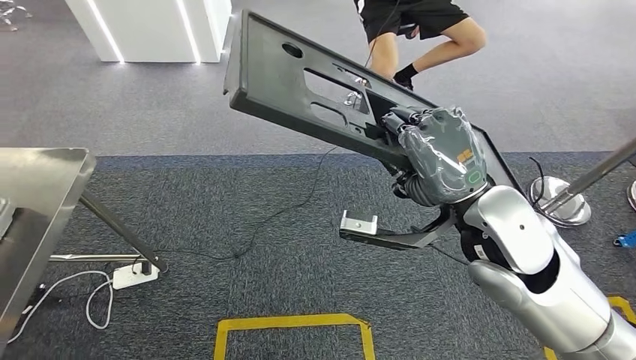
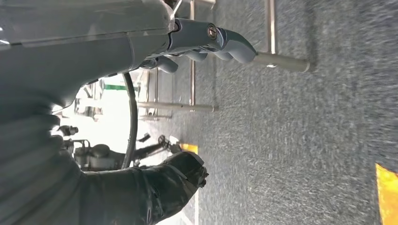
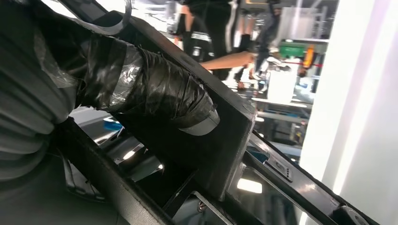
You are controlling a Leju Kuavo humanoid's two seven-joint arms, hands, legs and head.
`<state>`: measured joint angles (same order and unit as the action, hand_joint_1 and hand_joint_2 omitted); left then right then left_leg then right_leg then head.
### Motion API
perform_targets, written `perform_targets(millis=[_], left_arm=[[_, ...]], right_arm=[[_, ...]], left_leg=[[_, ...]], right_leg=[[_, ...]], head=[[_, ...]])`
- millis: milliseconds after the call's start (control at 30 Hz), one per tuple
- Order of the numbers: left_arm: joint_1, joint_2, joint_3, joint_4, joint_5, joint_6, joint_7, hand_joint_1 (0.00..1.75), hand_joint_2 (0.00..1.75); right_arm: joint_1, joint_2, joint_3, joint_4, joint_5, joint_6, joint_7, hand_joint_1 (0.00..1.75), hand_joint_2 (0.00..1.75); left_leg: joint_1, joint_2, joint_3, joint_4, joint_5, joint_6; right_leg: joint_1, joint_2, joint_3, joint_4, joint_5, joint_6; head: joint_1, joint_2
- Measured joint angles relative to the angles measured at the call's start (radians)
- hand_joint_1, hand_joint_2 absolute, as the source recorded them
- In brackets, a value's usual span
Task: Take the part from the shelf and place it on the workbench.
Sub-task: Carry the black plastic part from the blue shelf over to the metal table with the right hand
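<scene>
Right hand carries the panel above the carpet.
The right hand (image 1: pixel 439 154) clamps the long black plastic panel with cut-out slots (image 1: pixel 300 79), tilted in mid-air, well apart from the steel table (image 1: pixel 37 187); left hand (image 2: pixel 206 44) hangs with fingers open, holding nothing.

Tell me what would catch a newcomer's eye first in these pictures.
The long black part, held up over the grey carpet by the robot's right hand, which grips it near its middle. Behind it a person's legs stand at the far edge, and a steel workbench juts in on the left.
</scene>
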<state>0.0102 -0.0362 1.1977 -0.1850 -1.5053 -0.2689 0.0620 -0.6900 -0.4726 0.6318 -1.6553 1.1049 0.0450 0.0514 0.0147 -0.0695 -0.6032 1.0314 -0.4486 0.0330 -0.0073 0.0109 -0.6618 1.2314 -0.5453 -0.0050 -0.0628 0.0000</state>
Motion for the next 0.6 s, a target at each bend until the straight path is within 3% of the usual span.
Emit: perform_targets(millis=[67, 100, 133, 200, 267, 333, 400, 433, 467, 533, 600], left_arm=[[-0.001, -0.002, 0.0, 0.0, 0.0, 0.0, 0.002, 0.0, 1.75], [-0.001, -0.003, 0.0, 0.0, 0.0, 0.0, 0.004, 0.0, 1.75], [-0.001, -0.004, 0.001, 0.0, 0.0, 0.001, 0.006, 0.0, 1.75], [0.001, -0.007, 0.001, 0.0, 0.0, 0.002, 0.009, 0.0, 1.75], [0.002, -0.007, 0.001, 0.0, 0.0, 0.003, 0.01, 0.0, 1.75], [-0.001, -0.004, 0.001, 0.0, 0.0, 0.005, 0.011, 0.0, 1.75], [-0.002, -0.001, 0.001, 0.0, 0.0, 0.005, 0.012, 0.0, 1.75], [-0.001, 0.0, 0.001, 0.0, 0.0, 0.005, 0.012, 0.0, 1.75], [0.0, 0.0, 0.001, 0.0, 0.0, 0.005, 0.013, 0.0, 1.75], [0.001, 0.004, 0.001, -0.001, 0.0, 0.005, 0.014, 0.0, 1.75], [0.001, 0.007, 0.001, -0.002, 0.0, 0.005, 0.015, 0.0, 1.75]], right_arm=[[0.001, 0.0, 0.0, 0.0, 0.002, -0.002, 0.0, 1.75, 1.75], [0.003, 0.0, 0.0, 0.0, 0.004, -0.005, -0.001, 1.75, 1.75], [0.006, 0.001, 0.001, 0.0, 0.007, -0.008, -0.002, 1.75, 1.75], [0.013, 0.007, 0.003, 0.001, 0.015, -0.013, -0.003, 1.75, 1.75], [0.02, 0.018, 0.007, 0.0, 0.025, -0.019, 0.0, 1.75, 1.75], [0.031, 0.026, 0.012, 0.0, 0.035, -0.024, 0.006, 1.75, 1.75], [0.047, 0.03, 0.019, 0.0, 0.041, -0.026, 0.012, 1.75, 1.75], [0.055, 0.033, 0.023, 0.0, 0.043, -0.026, 0.014, 1.75, 1.75], [0.061, 0.035, 0.026, 0.0, 0.044, -0.026, 0.016, 1.75, 1.75], [0.067, 0.039, 0.029, 0.0, 0.047, -0.027, 0.019, 1.75, 1.75], [0.07, 0.041, 0.03, 0.0, 0.051, -0.029, 0.022, 1.75, 1.75]], left_leg=[[0.001, -0.022, -0.003, 0.0, 0.005, -0.005], [0.004, -0.032, -0.007, -0.001, 0.009, -0.01], [0.008, -0.043, -0.012, -0.002, 0.012, -0.015], [0.012, -0.057, -0.019, -0.005, 0.018, -0.027], [0.007, -0.016, -0.031, 0.017, -0.001, -0.035], [0.003, 0.043, -0.071, 0.107, -0.059, -0.042], [0.006, 0.059, -0.12, 0.221, -0.11, -0.051], [0.008, 0.061, -0.128, 0.243, -0.113, -0.056], [0.011, 0.065, -0.116, 0.227, -0.098, -0.061], [0.013, 0.092, -0.047, 0.107, -0.047, -0.068], [0.01, 0.115, 0.004, 0.015, -0.02, -0.06]], right_leg=[[0.005, 0.046, 0.069, -0.136, 0.052, -0.019], [0.008, 0.063, 0.088, -0.178, 0.063, -0.025], [0.01, 0.07, 0.095, -0.195, 0.063, -0.029], [0.011, 0.047, 0.099, -0.209, 0.07, -0.031], [0.006, 0.02, 0.109, -0.232, 0.082, -0.034], [0.005, -0.01, 0.113, -0.245, 0.089, -0.037], [0.005, -0.04, 0.108, -0.241, 0.089, -0.038], [0.004, -0.055, 0.104, -0.238, 0.088, -0.037], [0.003, -0.068, 0.1, -0.233, 0.086, -0.035], [0.0, -0.092, 0.094, -0.219, 0.079, -0.024], [0.003, -0.112, 0.09, -0.202, 0.069, -0.01]], head=[[0.0, 0.0], [0.0, 0.0], [0.001, 0.0], [0.002, 0.0], [0.001, 0.0], [-0.001, 0.0], [-0.002, 0.0], [-0.002, 0.0], [-0.002, 0.0], [-0.002, 0.0], [-0.001, 0.0]])
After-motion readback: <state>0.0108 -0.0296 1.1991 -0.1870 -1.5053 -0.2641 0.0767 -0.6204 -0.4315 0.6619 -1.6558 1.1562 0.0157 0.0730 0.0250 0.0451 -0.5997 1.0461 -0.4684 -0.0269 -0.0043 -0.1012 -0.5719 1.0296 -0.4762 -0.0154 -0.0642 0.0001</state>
